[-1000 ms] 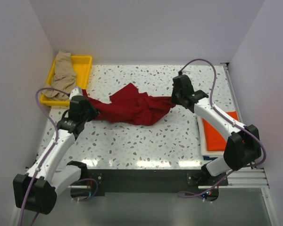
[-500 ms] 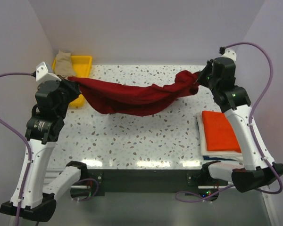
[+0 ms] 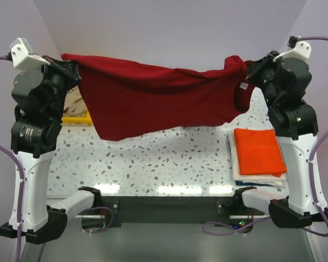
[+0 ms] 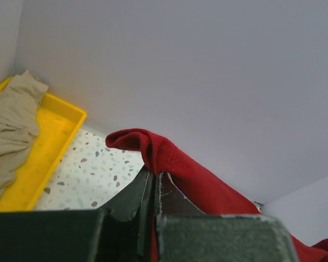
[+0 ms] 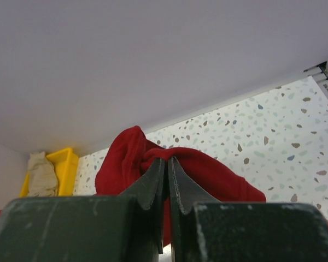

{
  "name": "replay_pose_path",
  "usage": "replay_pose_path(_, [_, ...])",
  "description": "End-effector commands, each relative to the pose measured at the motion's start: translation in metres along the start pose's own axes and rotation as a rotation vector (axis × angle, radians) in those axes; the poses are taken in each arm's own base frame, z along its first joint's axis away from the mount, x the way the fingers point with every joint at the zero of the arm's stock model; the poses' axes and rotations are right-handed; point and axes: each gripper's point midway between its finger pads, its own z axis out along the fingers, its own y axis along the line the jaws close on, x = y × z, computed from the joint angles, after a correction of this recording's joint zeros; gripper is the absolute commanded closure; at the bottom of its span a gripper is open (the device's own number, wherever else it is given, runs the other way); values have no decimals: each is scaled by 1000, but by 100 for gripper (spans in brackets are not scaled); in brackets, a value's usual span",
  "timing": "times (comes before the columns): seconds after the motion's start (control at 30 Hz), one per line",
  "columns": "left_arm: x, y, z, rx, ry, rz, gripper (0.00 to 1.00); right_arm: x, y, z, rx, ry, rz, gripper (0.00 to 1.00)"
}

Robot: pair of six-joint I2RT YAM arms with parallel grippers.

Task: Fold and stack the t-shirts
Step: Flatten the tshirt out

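Twin white-shelled arms with black joint housings frame the shot, the left arm (image 3: 30,169) at left and the right arm (image 3: 298,164) at right. Purple cables (image 3: 322,37) trail off both edges, white camera modules (image 3: 23,53) cap the upper corners, and black bases (image 3: 30,232) sit low. The left gripper (image 4: 154,174) and right gripper (image 5: 166,161) show dark, scuffed, wedge-shaped fingers (image 5: 150,185).

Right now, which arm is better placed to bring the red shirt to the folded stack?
Right, probably: the orange shirt lies folded on the right gripper's side, while the left gripper holds the dark red shirt's far end.
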Motion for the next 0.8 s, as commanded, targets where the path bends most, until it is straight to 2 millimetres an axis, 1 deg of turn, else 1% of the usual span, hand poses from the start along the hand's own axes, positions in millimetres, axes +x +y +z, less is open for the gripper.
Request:
replay_pose_path(0.0, [-52, -16, -37, 79, -133, -21, 100, -42, 0, -42, -25, -123, 7, 100])
replay_pose_path(0.03, [-60, -17, -50, 95, -153, -33, 100, -46, -1, -50, -29, -139, 12, 100])
replay_pose_path(0.07, [-66, -18, -58, 105, -168, -38, 100, -48, -2, -56, -32, -147, 13, 100])
replay_pose_path(0.1, [-70, -17, -65, 109, -178, -43, 100, -55, -4, -71, -46, -174, 20, 100])
replay_pose_path(0.13, [-76, -17, -75, 118, -196, -50, 100, -58, -3, -77, -54, -184, 26, 100])
replay_pose_path(0.2, [-85, -17, -87, 124, -219, -57, 100, -64, -2, -93, -82, -207, 35, 100])
replay_pose_path(0.27, [-87, -18, -88, 128, -224, -57, 100, -67, 2, -97, -107, -210, 34, 100])
replay_pose_path(0.3, [-84, -18, -84, 124, -213, -55, 100, -68, 4, -98, -113, -212, 32, 100])
replay_pose_path(0.4, [-75, -23, -72, 134, -179, -51, 100, -61, 10, -84, -130, -185, 17, 99])
replay_pose_path(0.43, [-70, -24, -62, 129, -166, -48, 100, -54, 12, -71, -127, -159, 8, 99])
replay_pose_path(0.47, [-63, -24, -52, 126, -149, -40, 100, -48, 13, -61, -123, -143, 3, 99])
replay_pose_path(0.5, [-58, -26, -39, 121, -142, -36, 100, -44, 18, -51, -137, -131, -1, 99])
replay_pose_path(0.53, [-52, -25, -30, 112, -130, -31, 100, -32, 18, -31, -123, -95, -10, 99])
replay_pose_path(0.57, [-43, -25, -18, 108, -109, -21, 100, -25, 20, -19, -122, -76, -17, 99])
replay_pose_path(0.6, [-32, -27, 2, 98, -86, -12, 100, -21, 23, -7, -128, -68, -20, 99])
replay_pose_path(0.63, [-24, -27, 12, 93, -70, -2, 100, -13, 24, 5, -126, -49, -26, 99])
replay_pose_path(0.67, [-10, -24, 26, 85, -39, 7, 100, 6, 22, 31, -107, -4, -43, 99])
replay_pose_path(0.7, [3, -23, 45, 79, -24, 15, 100, 10, 24, 44, -111, -5, -42, 99])
replay_pose_path(0.73, [22, -18, 59, 69, 10, 28, 100, 26, 24, 59, -113, 29, -49, 99])
replay_pose_path(0.77, [34, -12, 70, 56, 25, 32, 100, 47, 21, 82, -102, 74, -60, 99])
